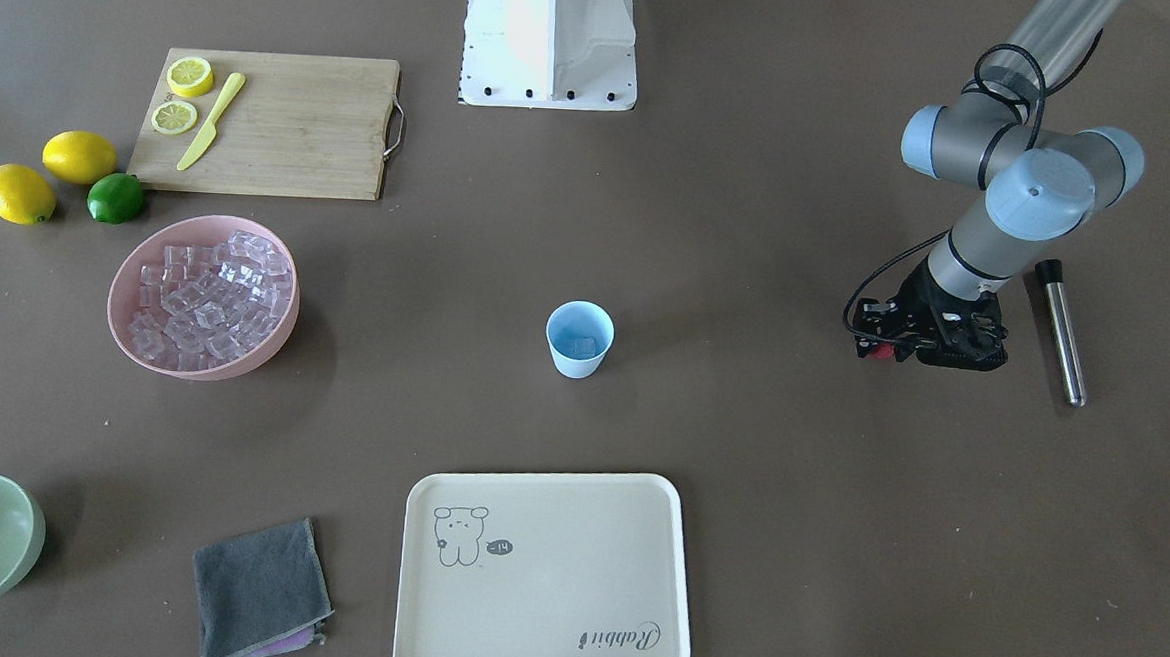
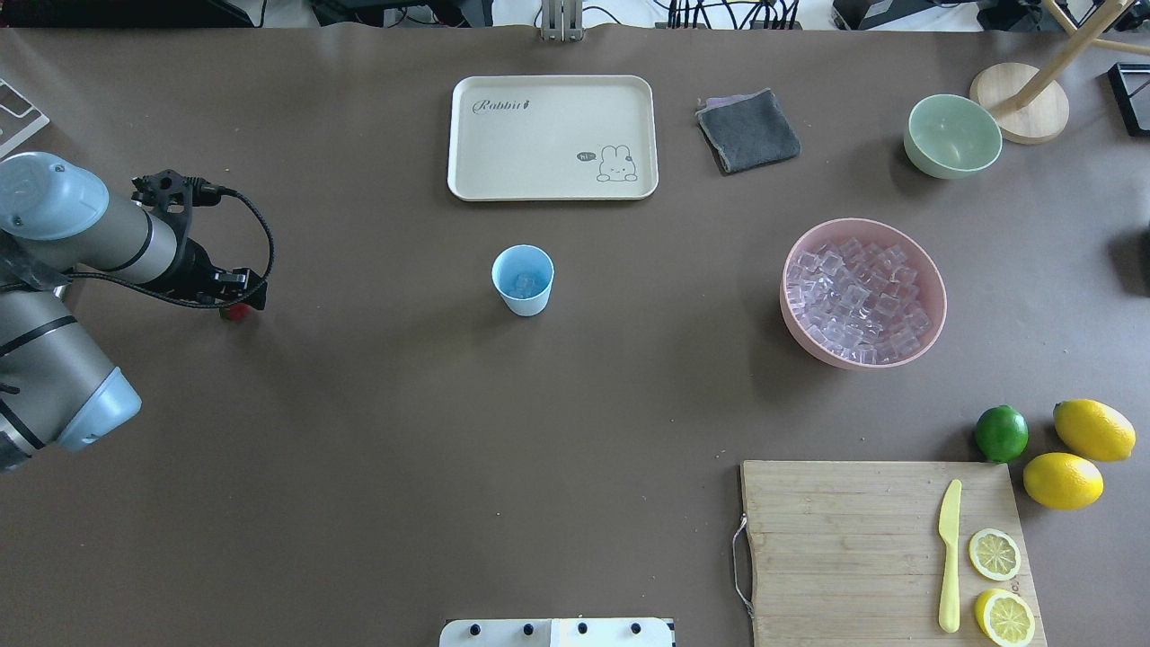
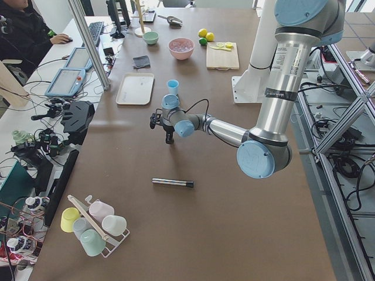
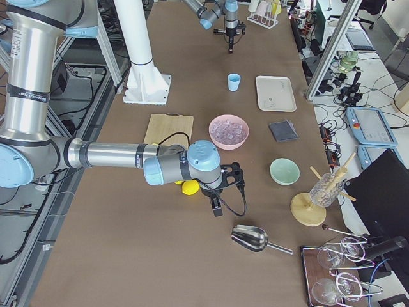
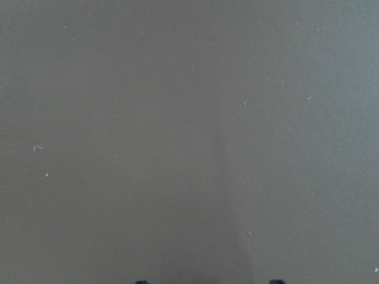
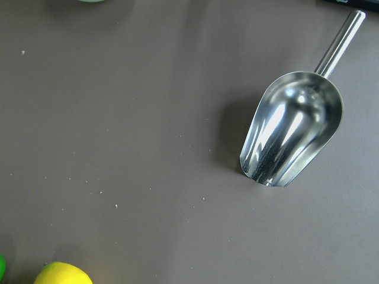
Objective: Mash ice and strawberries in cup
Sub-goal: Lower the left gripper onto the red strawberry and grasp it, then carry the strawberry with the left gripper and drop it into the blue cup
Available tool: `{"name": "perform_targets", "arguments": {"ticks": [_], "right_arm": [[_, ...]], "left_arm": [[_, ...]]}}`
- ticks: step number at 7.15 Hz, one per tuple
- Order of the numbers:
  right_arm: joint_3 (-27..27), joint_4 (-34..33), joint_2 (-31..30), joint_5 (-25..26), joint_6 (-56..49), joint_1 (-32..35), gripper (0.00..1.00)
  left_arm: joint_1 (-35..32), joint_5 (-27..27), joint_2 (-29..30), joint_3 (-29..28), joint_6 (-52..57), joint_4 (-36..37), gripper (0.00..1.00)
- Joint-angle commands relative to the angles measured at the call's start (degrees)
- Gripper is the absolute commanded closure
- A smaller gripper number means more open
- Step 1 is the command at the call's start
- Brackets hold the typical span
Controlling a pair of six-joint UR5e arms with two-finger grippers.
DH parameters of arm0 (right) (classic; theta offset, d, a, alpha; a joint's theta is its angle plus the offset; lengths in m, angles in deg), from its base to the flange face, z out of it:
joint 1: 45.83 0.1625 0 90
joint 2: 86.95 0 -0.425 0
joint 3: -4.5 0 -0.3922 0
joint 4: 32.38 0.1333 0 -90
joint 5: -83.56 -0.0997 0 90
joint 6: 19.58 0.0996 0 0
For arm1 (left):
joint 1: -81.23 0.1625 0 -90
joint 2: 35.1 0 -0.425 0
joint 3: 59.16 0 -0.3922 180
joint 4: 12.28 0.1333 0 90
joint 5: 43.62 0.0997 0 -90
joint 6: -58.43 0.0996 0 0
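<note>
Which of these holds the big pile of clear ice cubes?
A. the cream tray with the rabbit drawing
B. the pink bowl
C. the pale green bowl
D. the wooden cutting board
B: the clear glossy ice cubes are heaped inside the round pink bowl, as both the front-facing and overhead views show.

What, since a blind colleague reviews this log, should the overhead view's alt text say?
A light-blue cup holding a little ice stands mid-table; the left gripper hangs at the left edge by a small red object. At right: a pink bowl of ice cubes, a cutting board with lemon slices.
</note>
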Motion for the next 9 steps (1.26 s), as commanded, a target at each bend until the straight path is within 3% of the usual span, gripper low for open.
{"name": "perform_targets", "arguments": {"ticks": [1,3,5,7,9], "right_arm": [[-0.03,-0.07,-0.05,-0.07,0.02,0.19,0.01],[0.06,-0.07,-0.22,-0.07,0.02,0.19,0.01],[0.15,0.02,-0.22,-0.07,-0.07,0.28,0.01],[-0.03,-0.16,-0.13,0.28,0.11,0.28,0.01],[-0.03,-0.25,-0.22,0.20,0.11,0.28,0.01]], "left_arm": [[-0.04,0.02,-0.29,0.15,-0.01,-0.05,0.68],[-0.31,-0.60,1.45,4.34,-0.36,3.44,0.69],[-0.13,0.01,13.36,7.86,-9.46,16.07,0.69],[3.10,1.23,20.77,8.15,-19.48,17.79,0.69],[11.26,11.40,25.09,7.45,-25.38,18.32,0.69]]}}
